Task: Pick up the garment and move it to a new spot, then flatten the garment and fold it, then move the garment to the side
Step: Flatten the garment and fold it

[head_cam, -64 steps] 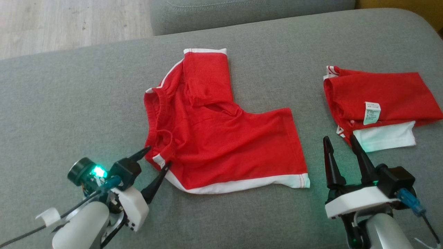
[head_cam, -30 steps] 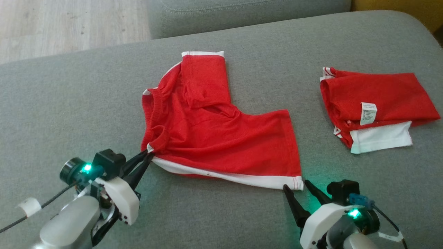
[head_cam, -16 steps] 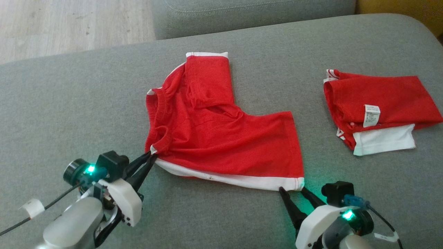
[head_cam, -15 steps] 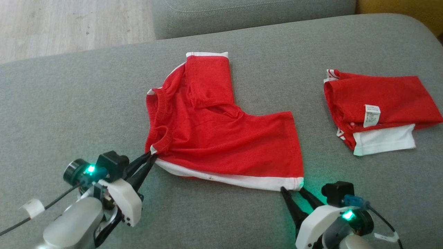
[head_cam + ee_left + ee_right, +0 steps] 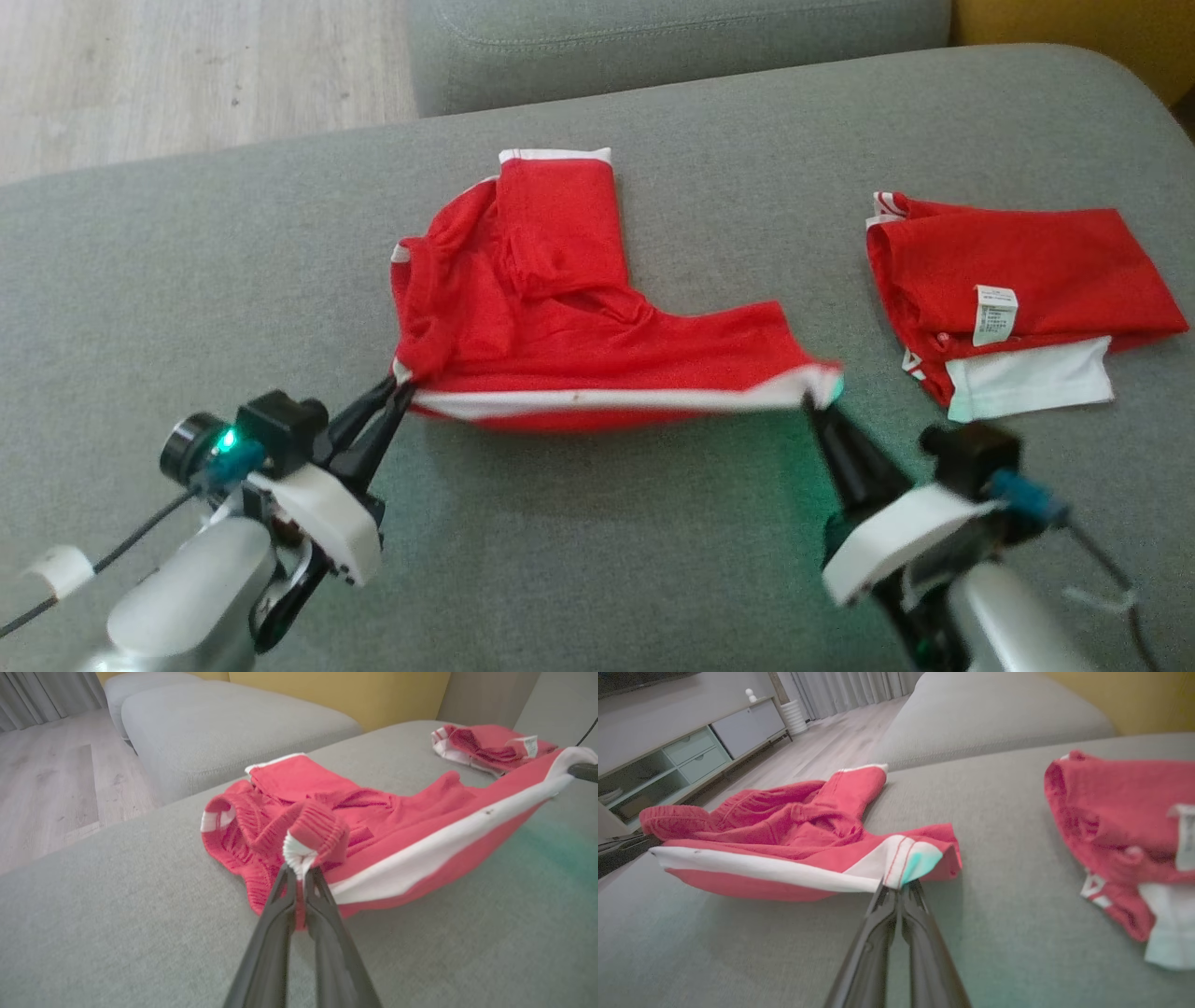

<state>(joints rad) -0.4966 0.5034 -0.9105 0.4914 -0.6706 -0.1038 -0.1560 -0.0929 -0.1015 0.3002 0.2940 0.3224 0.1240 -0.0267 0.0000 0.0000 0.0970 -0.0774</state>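
Centrally, red shorts (image 5: 560, 317) lie on a grey sofa cushion (image 5: 187, 280). Their near edge, a white hem band (image 5: 607, 401), is raised and stretched taut between two robot grippers, while the far part rests on the seat. One leg points to 12 o'clock, with loose folds where it meets the body.

The likeliest trouble is a lost corner. Each grip takes only a small bite of cloth at the very fingertips, so a pull apart, or one arm moving faster than the other, could slide the fabric free and drop that side. The loose leg may also drag and bunch underneath when the shorts are carried (that would make flattening harder).

The left gripper (image 5: 400, 385), at 8 o'clock from the shorts, has its two dark fingers pressed together on the ribbed waistband corner. The left wrist view shows the cloth puckered between them. The right gripper (image 5: 814, 403), at 4 o'clock, is likewise clamped, pinching the white hem corner by its tips.

A folded red garment (image 5: 1018, 271) with a white label sits well apart at 3 o'clock. A careless sweep that way could disturb it. Wooden floor (image 5: 187, 75) shows beyond the cushion at 11 o'clock.
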